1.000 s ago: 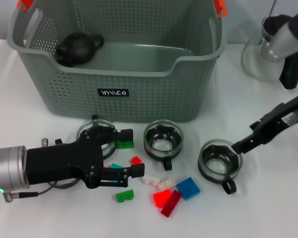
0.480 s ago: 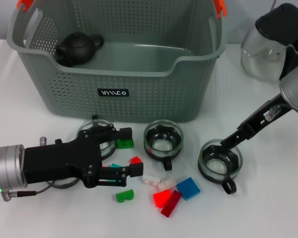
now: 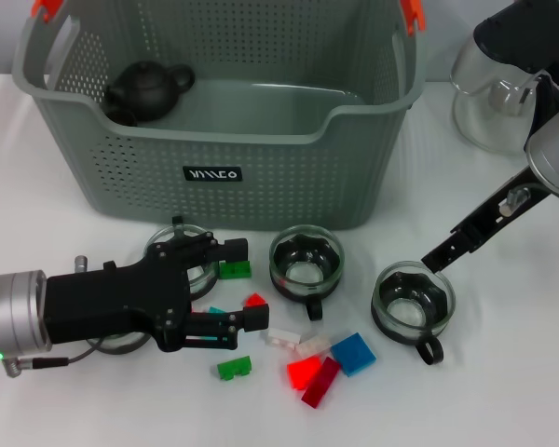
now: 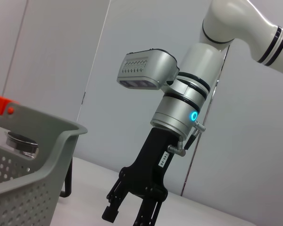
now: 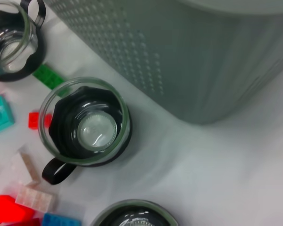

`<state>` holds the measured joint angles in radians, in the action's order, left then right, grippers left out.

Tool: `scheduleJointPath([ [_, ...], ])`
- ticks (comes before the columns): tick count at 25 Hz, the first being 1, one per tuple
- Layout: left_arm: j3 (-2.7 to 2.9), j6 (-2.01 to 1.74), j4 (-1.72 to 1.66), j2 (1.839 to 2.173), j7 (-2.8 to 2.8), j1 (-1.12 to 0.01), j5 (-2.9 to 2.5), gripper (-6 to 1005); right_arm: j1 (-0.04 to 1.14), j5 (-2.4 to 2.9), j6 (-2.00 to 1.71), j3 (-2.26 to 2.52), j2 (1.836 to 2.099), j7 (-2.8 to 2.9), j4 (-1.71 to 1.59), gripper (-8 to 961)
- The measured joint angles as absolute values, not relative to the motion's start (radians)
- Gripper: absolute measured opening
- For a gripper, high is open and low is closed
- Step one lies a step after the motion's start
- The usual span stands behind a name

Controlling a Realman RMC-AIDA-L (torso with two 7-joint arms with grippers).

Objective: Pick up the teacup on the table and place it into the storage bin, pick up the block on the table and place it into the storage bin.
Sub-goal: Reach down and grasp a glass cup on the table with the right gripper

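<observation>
The grey-green storage bin (image 3: 214, 140) stands at the back of the table with a black teapot (image 3: 147, 88) inside. Four glass teacups stand in front of it: two (image 3: 172, 244) partly hidden behind my left gripper, a middle one (image 3: 305, 264) and a right one (image 3: 413, 300). Loose blocks lie near them, among them a red block (image 3: 254, 301), a green block (image 3: 233, 368) and a blue block (image 3: 354, 354). My left gripper (image 3: 244, 284) hovers open over the blocks. Open and holding nothing, my right gripper (image 3: 440, 258) hangs just up and right of the right teacup; it shows as the right gripper (image 4: 129, 214) in the left wrist view.
A glass pitcher (image 3: 489, 102) stands at the back right beside the bin. The right wrist view shows the bin wall (image 5: 179, 56), the middle teacup (image 5: 85, 125) and blocks such as a green one (image 5: 47, 75) close together.
My right gripper has moved slightly down and a little sideways near the right teacup, which stays on the table. The left arm has hardly moved.
</observation>
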<state>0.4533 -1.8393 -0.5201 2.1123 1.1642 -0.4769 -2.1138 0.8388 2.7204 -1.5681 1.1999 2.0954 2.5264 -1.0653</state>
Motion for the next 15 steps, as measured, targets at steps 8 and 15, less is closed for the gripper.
scheduleJointPath([
  [8,0.451,-1.849,-0.517,2.112,1.164,-0.475,-2.114,936,0.839,2.741,-1.579,1.200,2.093,2.529,-1.065,880],
  [15,0.451,-1.850,-0.515,2.112,1.164,-0.477,-2.114,936,0.840,2.746,-1.547,1.219,2.097,2.528,-1.056,880],
])
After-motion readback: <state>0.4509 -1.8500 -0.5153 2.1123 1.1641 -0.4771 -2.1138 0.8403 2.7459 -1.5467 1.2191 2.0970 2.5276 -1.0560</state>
